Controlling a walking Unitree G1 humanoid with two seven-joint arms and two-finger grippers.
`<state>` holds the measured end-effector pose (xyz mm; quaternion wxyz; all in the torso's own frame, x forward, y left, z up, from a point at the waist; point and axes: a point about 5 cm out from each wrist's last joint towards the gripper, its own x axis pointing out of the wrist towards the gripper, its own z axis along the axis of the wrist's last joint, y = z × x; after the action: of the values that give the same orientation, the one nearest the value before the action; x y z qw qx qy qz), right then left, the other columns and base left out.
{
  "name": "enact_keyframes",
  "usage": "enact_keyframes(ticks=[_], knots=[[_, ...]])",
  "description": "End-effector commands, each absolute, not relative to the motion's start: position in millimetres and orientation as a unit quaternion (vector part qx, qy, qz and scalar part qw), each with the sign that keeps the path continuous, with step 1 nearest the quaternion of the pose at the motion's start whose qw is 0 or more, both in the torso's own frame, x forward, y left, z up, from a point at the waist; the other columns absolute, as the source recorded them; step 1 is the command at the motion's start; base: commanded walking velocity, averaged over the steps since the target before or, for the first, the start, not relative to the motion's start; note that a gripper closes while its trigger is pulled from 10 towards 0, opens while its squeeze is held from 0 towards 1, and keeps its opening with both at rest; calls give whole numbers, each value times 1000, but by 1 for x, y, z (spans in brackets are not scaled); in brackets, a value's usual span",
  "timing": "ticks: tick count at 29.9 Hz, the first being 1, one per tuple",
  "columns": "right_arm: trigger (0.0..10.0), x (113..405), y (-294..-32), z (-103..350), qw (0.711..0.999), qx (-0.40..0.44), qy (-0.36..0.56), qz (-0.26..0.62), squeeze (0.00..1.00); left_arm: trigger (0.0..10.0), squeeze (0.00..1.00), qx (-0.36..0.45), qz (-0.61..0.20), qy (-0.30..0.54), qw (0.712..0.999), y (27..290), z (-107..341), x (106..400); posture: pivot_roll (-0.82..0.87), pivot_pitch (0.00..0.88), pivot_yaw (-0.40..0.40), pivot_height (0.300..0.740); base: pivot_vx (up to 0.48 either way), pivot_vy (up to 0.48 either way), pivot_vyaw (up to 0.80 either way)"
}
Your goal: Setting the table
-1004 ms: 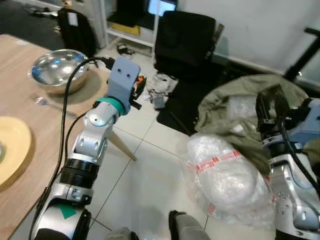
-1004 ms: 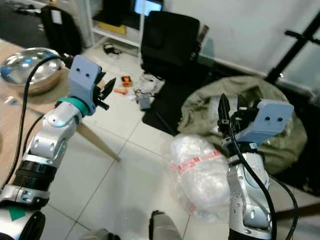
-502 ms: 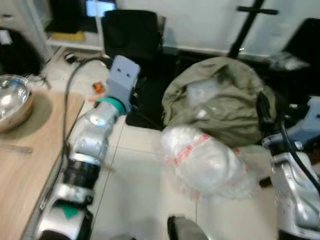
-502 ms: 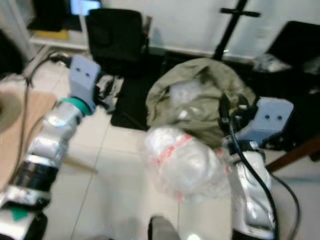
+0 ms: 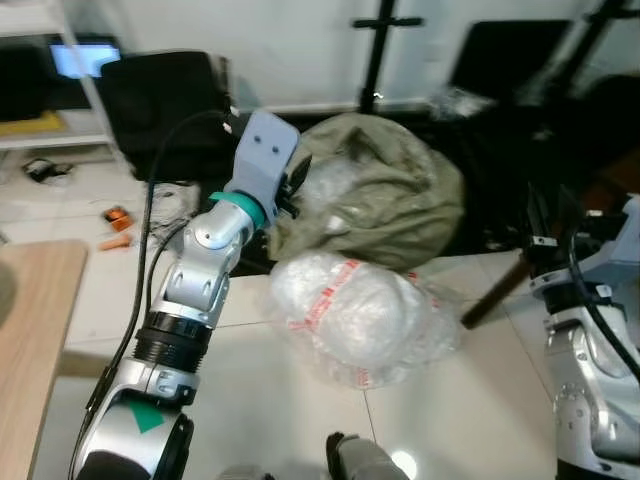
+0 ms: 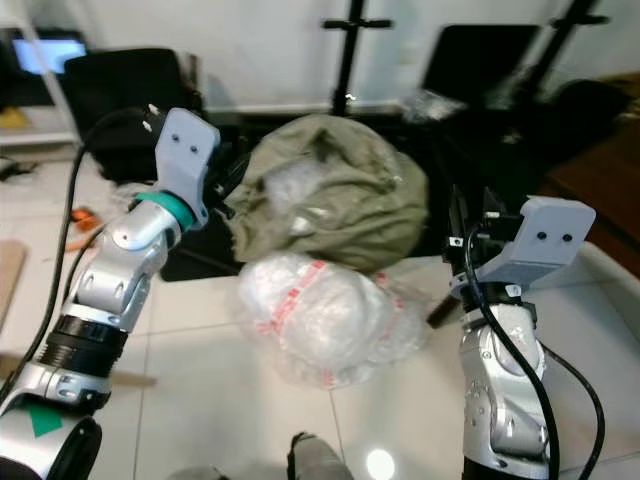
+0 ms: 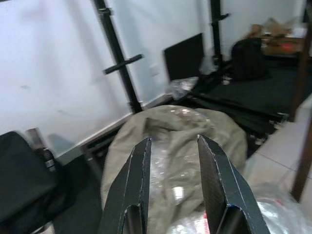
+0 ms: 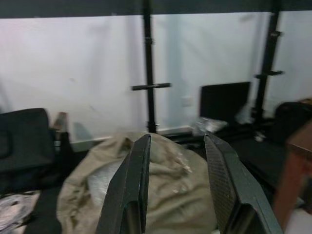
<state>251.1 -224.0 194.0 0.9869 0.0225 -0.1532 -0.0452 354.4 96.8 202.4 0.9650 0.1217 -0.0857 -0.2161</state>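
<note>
Facing you on the tiled floor (image 5: 260, 400) lies a clear plastic bundle (image 5: 352, 315), an olive bag (image 6: 330, 195) just behind it. Left gripper (image 7: 171, 161) and right gripper (image 8: 176, 168) hover with jaws parted, empty. Counter corner (image 5: 30, 330) sits far left.

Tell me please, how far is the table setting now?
Some of it is done, though from here just a bare corner of the wooden table is in view. In hand: nothing; the left tool and right tool are open and empty, facing an olive bag and a plastic bundle on the floor. A plate, a fork and a bowl are already on the table.
</note>
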Motion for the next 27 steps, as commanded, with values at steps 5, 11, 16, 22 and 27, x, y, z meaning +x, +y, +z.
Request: enact_keyframes(ticks=[5,11,16,22,27], knots=[[10000,251,-224,191,988,28,-147,-47,0,10000,0,120,-220,-81,965,96,198,353,-29,4,77,740,0,0,-800],[10000,251,-224,191,988,27,-146,-47,0,10000,0,120,-222,-80,964,96,198,353,-31,7,78,740,0,0,-800],[10000,250,-224,190,988,27,-145,-50,0,10000,0,119,-225,-79,964,94,197,353,-36,8,79,740,0,0,-800],[10000,249,-225,190,988,27,-145,-52,0,10000,0,118,-228,-80,963,93,197,353,-37,11,80,740,0,0,-800],[10000,249,-225,190,988,27,-145,-53,0,10000,0,117,-229,-80,963,92,197,353,-37,11,80,740,0,0,-800]])
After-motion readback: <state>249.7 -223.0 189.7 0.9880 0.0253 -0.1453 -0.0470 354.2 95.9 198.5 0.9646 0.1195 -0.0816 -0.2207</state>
